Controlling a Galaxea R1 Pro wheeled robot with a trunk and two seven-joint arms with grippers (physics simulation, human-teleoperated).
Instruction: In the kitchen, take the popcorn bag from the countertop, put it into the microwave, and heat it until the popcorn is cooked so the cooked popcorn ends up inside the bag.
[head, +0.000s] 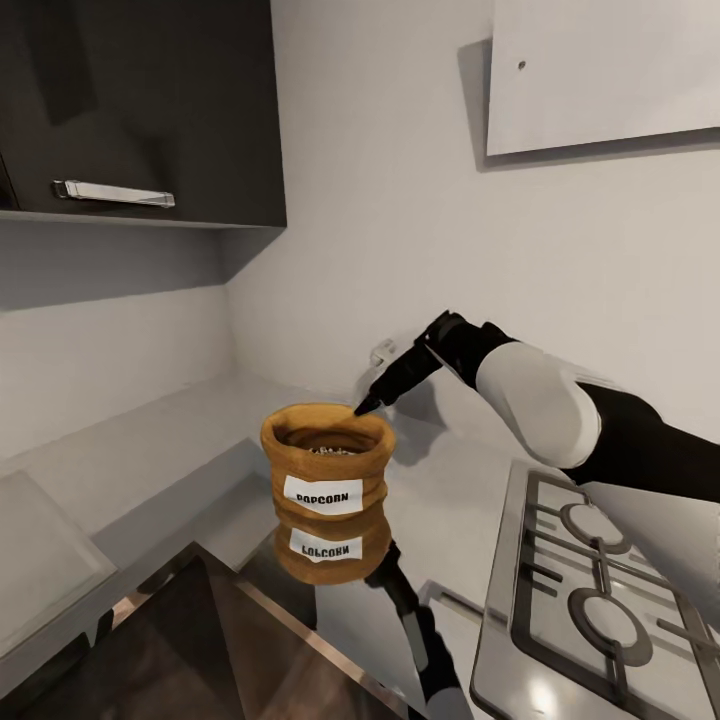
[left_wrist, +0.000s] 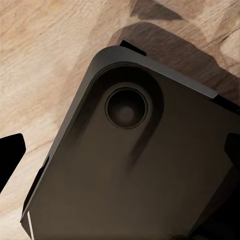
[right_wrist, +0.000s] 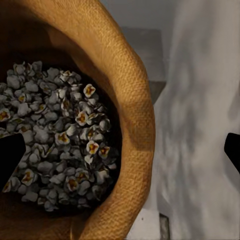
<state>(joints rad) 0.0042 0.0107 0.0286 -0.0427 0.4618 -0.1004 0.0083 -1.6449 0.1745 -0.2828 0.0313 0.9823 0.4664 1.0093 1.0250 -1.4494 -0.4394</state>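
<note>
At the far left of the head view hangs a dark upper cabinet with a flat metal handle (head: 113, 193). Below it runs the shiny grey steel bench (head: 150, 430), which mirrors everything on it. Near the middle stands the small squat tan-brown popcorn bag with a rolled rim and a white label (head: 327, 460), upright on the bench, with its reflection directly under it. Inside lies a heap of pale popcorn with brownish centres (right_wrist: 60, 135).

To the right, the right claw (head: 368, 406) reaches down from the white and black arm to the far rim of the bag. In the right wrist view its two dark fingertips (right_wrist: 10, 157) stand apart, one over the popcorn and one outside the sack wall, so the claw is open around the rim and not yet gripping. The state of the left claw cannot be told.

Furthest right is the gas hob with dark grates (head: 600, 590).

The risk is that the soft rim folds or slips when the claw closes, so the bag could tilt and spill popcorn.
</note>
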